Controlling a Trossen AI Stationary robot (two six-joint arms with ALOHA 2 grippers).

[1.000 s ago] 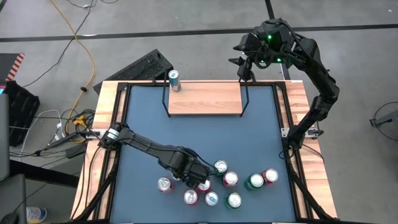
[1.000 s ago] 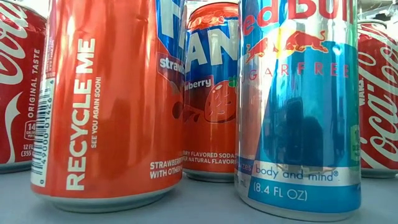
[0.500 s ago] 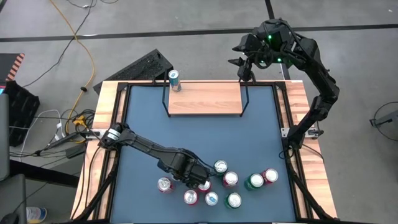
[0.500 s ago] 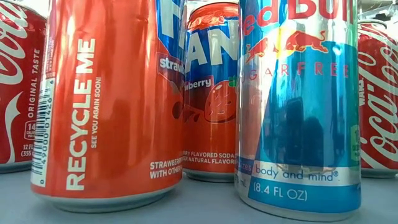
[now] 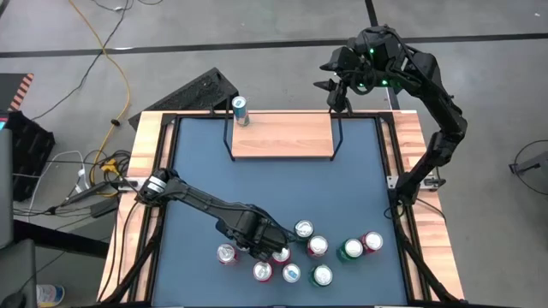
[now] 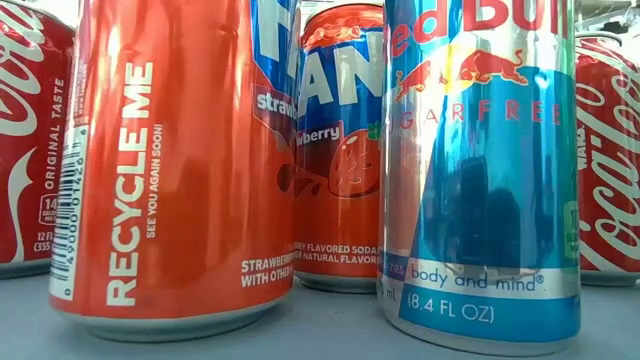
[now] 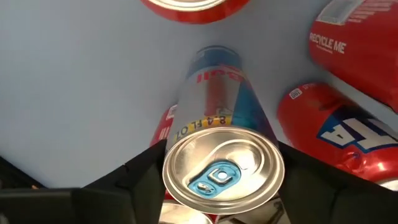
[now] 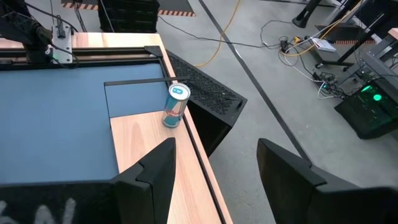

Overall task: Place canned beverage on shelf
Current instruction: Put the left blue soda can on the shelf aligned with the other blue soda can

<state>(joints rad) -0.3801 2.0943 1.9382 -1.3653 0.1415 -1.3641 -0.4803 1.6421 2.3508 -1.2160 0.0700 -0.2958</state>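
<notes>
Blue covered the surface inside its wooden rim, with the shelf lying along the far edge. 1 slim blue can already stood upright on the shelf's left end, also seen from my right wrist. Near the front edge, a cluster of upright cans crowded together, red ones and a green one among them. My left tool sat low in that cluster, its fingers on either side of a slim blue-and-silver can, closing on it. My right tool hung beyond the shelf's far right corner, well apart from the cans, its fingers spread open and holding nothing.
</notes>
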